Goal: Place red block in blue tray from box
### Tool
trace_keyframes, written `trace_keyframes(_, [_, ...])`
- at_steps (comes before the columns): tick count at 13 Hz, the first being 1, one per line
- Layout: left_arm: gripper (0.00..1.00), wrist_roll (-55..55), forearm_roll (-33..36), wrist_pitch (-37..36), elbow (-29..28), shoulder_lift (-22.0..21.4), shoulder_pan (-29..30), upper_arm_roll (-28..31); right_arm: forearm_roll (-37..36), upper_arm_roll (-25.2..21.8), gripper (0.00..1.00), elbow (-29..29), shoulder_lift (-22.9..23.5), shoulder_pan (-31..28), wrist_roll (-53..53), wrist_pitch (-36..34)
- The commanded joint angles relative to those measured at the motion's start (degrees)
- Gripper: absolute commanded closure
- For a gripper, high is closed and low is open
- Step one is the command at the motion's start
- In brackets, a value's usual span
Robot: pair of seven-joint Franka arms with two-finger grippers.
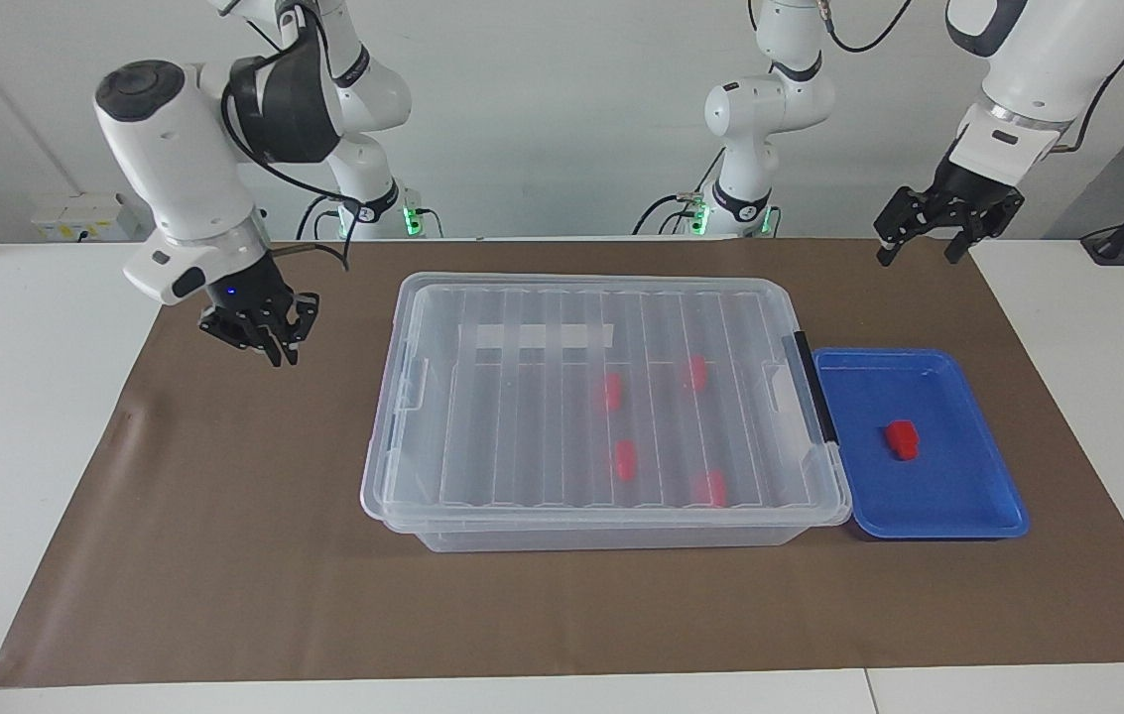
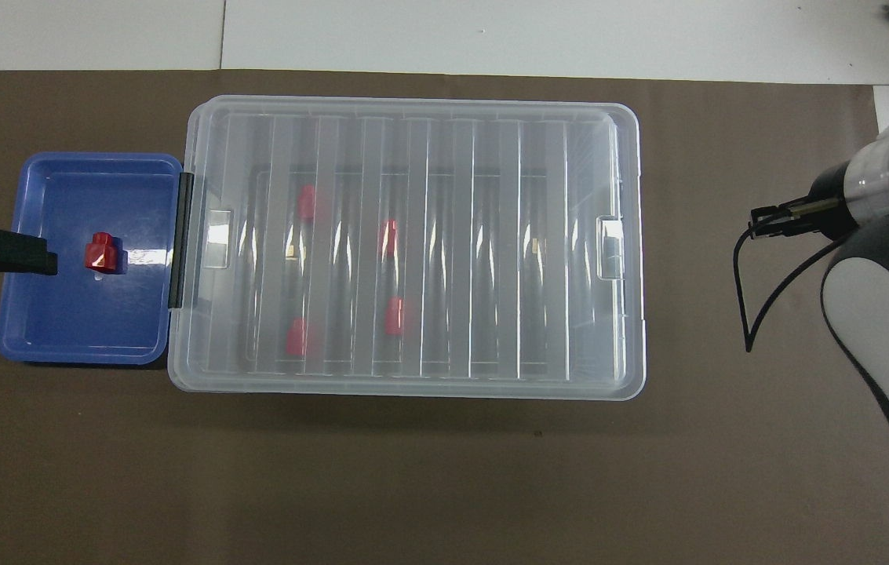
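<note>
One red block lies in the blue tray. The tray stands against the black-latched end of the box. Its ribbed clear lid is on, and several red blocks show through it. My right gripper hangs over the bare mat, clear of the box's end toward the right arm. My left gripper is open and holds nothing. It hangs high over the mat by the tray; one finger shows over the tray's outer rim.
A brown mat covers the middle of the white table. A black latch runs along the box's end beside the tray. Two robot bases stand at the robots' edge.
</note>
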Motion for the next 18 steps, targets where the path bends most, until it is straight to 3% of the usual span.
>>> trace_keyframes(1, [0.0, -0.5, -0.2, -1.1, 0.6, -0.1, -0.8, 0.2, -1.2, 0.3, 0.0, 4.1, -1.1, -1.7, 6.5, -8.3])
trace_keyframes(5, [0.0, 5.4, -0.2, -1.2, 0.8, -0.1, -0.5, 0.6, -1.4, 0.4, 0.0, 7.6, -3.5, -1.7, 14.5, -18.6])
trace_keyframes(18, [0.0, 3.8, -0.1, -1.5, 0.3, -0.2, -0.1, 0.7, -3.0, 0.7, 0.0, 6.7, -4.2, -1.7, 9.6, -17.7])
